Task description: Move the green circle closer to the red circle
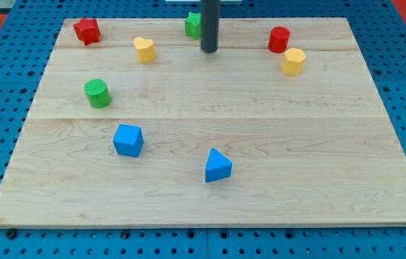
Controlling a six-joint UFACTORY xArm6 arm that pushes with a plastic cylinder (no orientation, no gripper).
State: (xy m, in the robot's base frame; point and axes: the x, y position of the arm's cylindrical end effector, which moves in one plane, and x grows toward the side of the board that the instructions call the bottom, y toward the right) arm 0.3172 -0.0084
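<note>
My tip [209,50] rests near the top centre of the bench [210,201]; it is a bare rod with no fingers, so none are apart or together. The green circle [98,93] sits well apart from the tip, at about eight o'clock, by the view's left edge. The red circle [279,39] lies near the top right, at roughly two o'clock from the green circle and at three o'clock from the tip. The push must therefore run towards two o'clock, so I judge the tip first has to get round to the green circle's eight o'clock side. A green block [193,24] stands just beside the rod, at its eleven o'clock.
</note>
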